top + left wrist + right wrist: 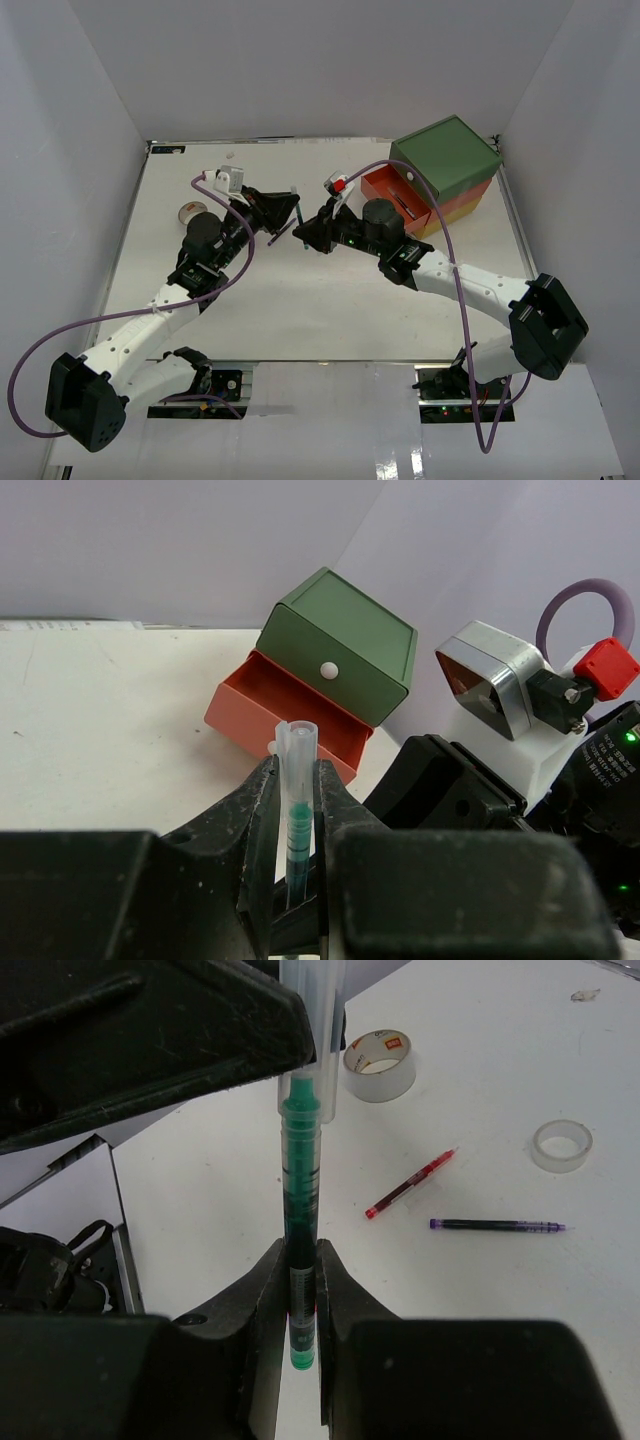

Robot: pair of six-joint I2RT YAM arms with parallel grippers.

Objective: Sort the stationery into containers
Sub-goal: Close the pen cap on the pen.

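1. Right gripper (302,1260): jaws nearly closed, clamped on the barrel of the green pen (300,1150).
2. Left gripper (297,780): narrow gap, pinching the same pen at its clear cap end.
3. The pen spans both grippers, mid-table, near the chest (340,630).
4. Orange-red middle drawer (270,695) is pulled out, with a thin dark item inside; can't tell what.
5. Green top drawer (372,675) is closed.

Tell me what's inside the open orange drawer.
One thin dark item, likely a pen, lies in the orange drawer. Its back runs under the green drawer, so anything there is hidden.
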